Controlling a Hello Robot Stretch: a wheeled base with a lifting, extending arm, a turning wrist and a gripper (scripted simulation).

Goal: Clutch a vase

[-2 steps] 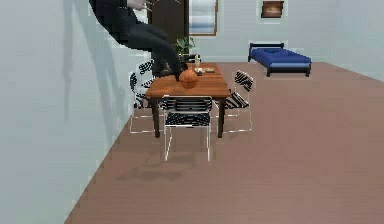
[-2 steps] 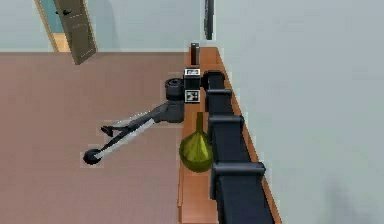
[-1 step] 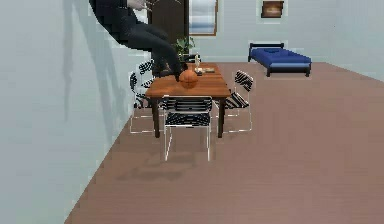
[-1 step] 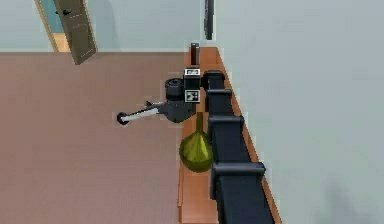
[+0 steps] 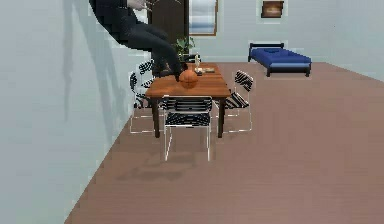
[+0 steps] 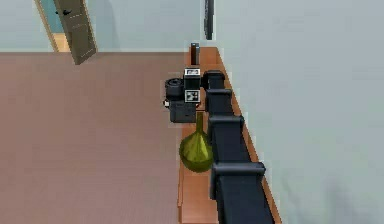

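Observation:
An olive-green vase (image 6: pixel 198 150) with a narrow neck and a round belly shows in the arm side view, over a brown ledge (image 6: pixel 186 200) that runs along the wall. The dark arm (image 6: pixel 232 160) rises from the bottom edge beside it. Two white marked squares (image 6: pixel 181 88) stand at its far end. The gripper (image 6: pixel 187 114) sits just above the vase's neck in the picture. I cannot tell whether it holds anything.
In the forward view a wooden dining table (image 5: pixel 212 93) with wire chairs (image 5: pixel 187 122) stands ahead, an orange ball (image 5: pixel 187 78) and a plant (image 5: pixel 184 47) on it. A blue bed (image 5: pixel 279 61) lies far right. Bare brown floor spreads in front. A door (image 6: pixel 68 30) stands ajar.

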